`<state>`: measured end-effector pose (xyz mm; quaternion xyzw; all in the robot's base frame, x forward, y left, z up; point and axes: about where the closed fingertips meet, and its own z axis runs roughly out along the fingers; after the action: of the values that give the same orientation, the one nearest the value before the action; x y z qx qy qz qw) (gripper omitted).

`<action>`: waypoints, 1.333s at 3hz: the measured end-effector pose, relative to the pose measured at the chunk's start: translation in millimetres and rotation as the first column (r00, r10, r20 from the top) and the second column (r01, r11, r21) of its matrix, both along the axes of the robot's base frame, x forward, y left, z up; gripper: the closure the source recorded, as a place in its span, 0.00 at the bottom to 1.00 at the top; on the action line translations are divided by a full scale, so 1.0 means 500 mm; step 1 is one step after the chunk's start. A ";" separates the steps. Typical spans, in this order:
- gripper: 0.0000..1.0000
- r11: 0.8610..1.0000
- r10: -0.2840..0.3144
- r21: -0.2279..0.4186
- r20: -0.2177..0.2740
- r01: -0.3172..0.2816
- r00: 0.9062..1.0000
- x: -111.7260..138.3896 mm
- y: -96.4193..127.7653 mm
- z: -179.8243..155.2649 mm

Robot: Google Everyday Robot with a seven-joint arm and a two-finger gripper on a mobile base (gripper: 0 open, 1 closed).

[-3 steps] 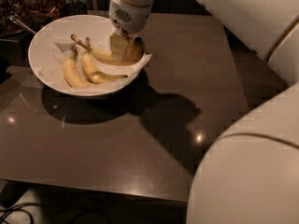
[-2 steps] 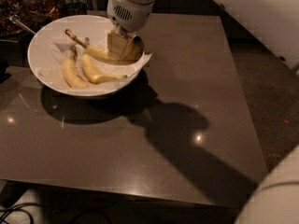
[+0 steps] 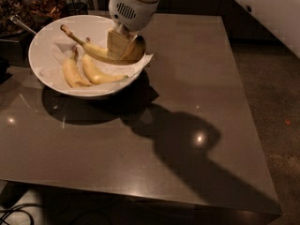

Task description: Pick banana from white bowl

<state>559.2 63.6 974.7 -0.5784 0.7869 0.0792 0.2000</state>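
With the gripper [image 3: 125, 45] clamped on the banana [image 3: 96, 51] near the white bowl's [image 3: 51, 81] right rim, lift straight up slowly, so the stem clears the two shorter bananas [image 3: 98, 74] lying toward the bowl's front.

We see the banana [image 3: 96, 51] swung round in the white bowl [image 3: 38, 43]. Its thin brown stem now reaches further up and to the left than a second ago, while its other end sits clamped between the fingers of the gripper [image 3: 125, 48] at the bowl's right rim. The big white arm shell that filled the lower right corner has left our view. The table [image 3: 234, 69] there now lies uncovered, crossed by the arm's broad shadow [image 3: 187, 144].
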 end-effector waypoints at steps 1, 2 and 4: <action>1.00 0.999 0.016 0.032 0.011 -0.016 1.000 -0.029 -0.005 0.012; 1.00 0.997 0.013 0.075 0.021 -0.014 1.000 -0.066 -0.019 0.021; 1.00 0.995 -0.027 0.096 0.045 0.023 0.999 -0.120 -0.056 0.030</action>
<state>499.4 35.4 989.8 -0.5600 0.7845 0.1009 0.2465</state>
